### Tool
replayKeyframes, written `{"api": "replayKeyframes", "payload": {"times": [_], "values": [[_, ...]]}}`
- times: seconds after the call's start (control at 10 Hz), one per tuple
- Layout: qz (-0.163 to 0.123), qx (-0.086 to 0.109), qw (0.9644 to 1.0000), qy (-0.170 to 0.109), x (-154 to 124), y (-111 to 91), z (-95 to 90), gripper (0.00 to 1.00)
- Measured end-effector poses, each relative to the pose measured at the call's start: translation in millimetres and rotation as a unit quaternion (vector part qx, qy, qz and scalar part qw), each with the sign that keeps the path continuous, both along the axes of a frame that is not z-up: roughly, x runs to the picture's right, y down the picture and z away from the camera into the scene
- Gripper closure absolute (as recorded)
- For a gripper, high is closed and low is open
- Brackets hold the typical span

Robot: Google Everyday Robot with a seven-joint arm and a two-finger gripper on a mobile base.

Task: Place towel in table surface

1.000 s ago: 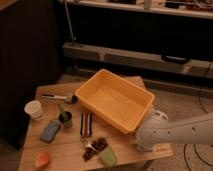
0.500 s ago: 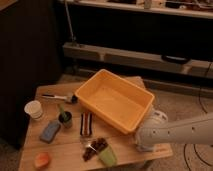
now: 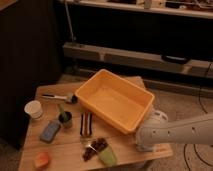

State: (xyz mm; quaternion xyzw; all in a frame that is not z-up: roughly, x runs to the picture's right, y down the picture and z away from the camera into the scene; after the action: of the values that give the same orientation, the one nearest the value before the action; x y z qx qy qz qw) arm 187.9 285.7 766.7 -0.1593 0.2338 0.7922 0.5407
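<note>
Where rounded white arm (image 3: 172, 132) crosses plank tabletop (image 3: 67, 148), gripper hidden (closed).

An orange tub (image 3: 118, 103) fills the right half of the tabletop (image 3: 66, 149). Near the left edge sit a white cup (image 3: 34, 109) and a flat blue block (image 3: 50, 131). The white arm (image 3: 185, 131) reaches over the front right corner, its hand (image 3: 142, 143) closed and seemingly tucked low beside the tub.

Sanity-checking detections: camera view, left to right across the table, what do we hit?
white cup, dark cup, orange tub, robot arm near the right front corner of the table surface, its gripper hidden from view.
</note>
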Motion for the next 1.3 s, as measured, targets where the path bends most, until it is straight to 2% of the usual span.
{"api": "replayKeyframes", "payload": {"times": [0.4, 0.6, 0.9, 1.3], "values": [[0.000, 0.000, 1.0000, 0.003, 1.5, -1.2, 0.2, 1.00], [-0.005, 0.005, 1.0000, 0.004, 4.0, -11.0, 3.4, 1.00], [-0.015, 0.014, 0.9997, 0.009, 10.3, -42.8, 15.3, 1.00], [-0.036, 0.029, 0.9980, 0.042, 16.0, -88.7, 23.0, 1.00]]}}
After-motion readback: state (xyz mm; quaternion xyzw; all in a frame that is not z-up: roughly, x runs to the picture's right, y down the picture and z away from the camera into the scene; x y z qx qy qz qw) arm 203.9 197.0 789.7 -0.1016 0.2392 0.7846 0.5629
